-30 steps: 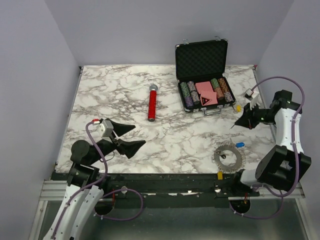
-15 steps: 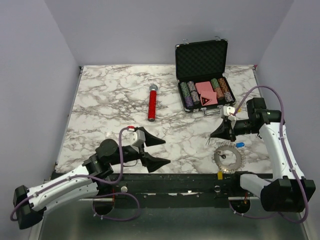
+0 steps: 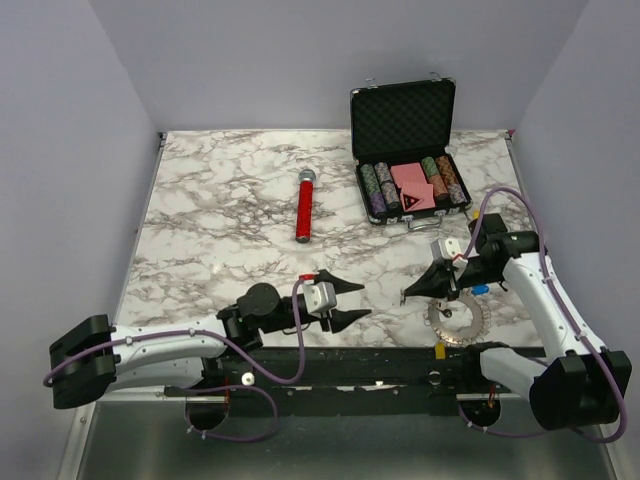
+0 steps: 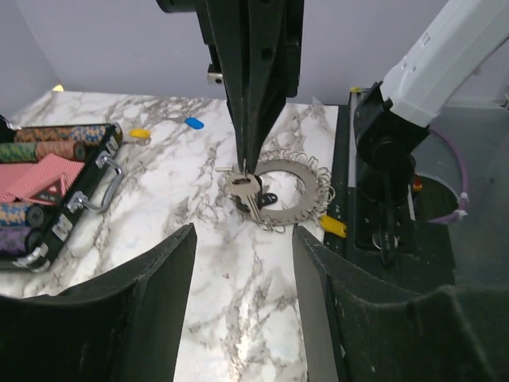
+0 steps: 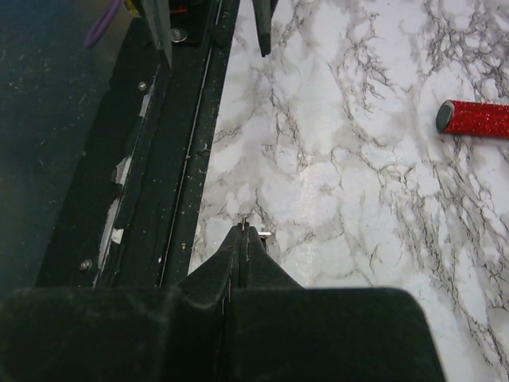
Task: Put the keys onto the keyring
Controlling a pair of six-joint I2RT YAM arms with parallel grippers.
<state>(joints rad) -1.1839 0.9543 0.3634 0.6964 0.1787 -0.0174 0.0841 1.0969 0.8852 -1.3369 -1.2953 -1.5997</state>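
Observation:
The keyring (image 3: pixel 457 316) lies flat near the front right edge, a jagged grey loop with a yellow tag (image 3: pixel 440 350). It also shows in the left wrist view (image 4: pixel 310 187), with a black-headed key (image 4: pixel 268 197) at its rim. My right gripper (image 3: pixel 406 294) is shut on a silver key (image 4: pixel 246 191), which hangs from its tips just left of the ring. Only a metal sliver (image 5: pixel 263 234) shows in the right wrist view. A blue-headed key (image 3: pixel 481 290) lies on the table behind the ring. My left gripper (image 3: pixel 350 300) is open and empty, facing the ring.
An open black case (image 3: pixel 410 150) of poker chips stands at the back right. A red-handled microphone (image 3: pixel 303 205) lies mid-table. A small yellow piece (image 4: pixel 139 133) lies near the case's front. The black front rail (image 5: pixel 183 159) runs along the table edge.
My left arm has stretched right along the front edge, gripper open. My right gripper has moved left and toward the front, still shut on the key, ending beside the keyring.

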